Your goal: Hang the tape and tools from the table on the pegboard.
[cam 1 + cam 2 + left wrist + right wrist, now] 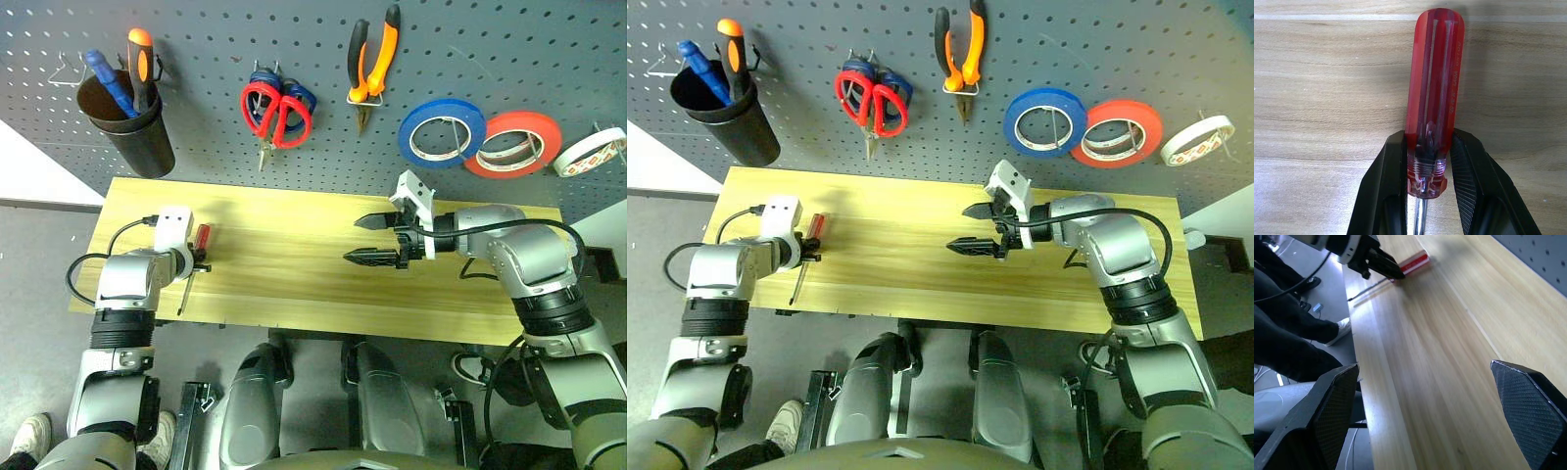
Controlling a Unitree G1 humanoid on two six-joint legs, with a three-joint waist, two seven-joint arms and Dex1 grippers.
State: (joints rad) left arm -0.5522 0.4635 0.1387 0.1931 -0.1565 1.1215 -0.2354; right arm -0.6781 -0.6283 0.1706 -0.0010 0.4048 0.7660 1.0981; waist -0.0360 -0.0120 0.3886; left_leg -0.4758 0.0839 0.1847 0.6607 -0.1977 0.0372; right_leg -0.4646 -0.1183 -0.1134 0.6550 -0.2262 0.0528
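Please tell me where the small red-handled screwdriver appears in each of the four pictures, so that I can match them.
Left eye view: red-handled screwdriver at the table's left end, at the left hand.
Right eye view: same spot, at the left end of the table.
Left wrist view: red handle between the black fingers, on the wood.
Right wrist view: far along the table, at the left hand.
Shared landmark: the light wood planks.

Your left gripper (1427,161) sits low at the left end of the table (294,274), its black fingers clamped on the red-handled screwdriver (1434,93). Your right gripper (377,240) hovers above the table's middle, pointing left, fingers spread wide.
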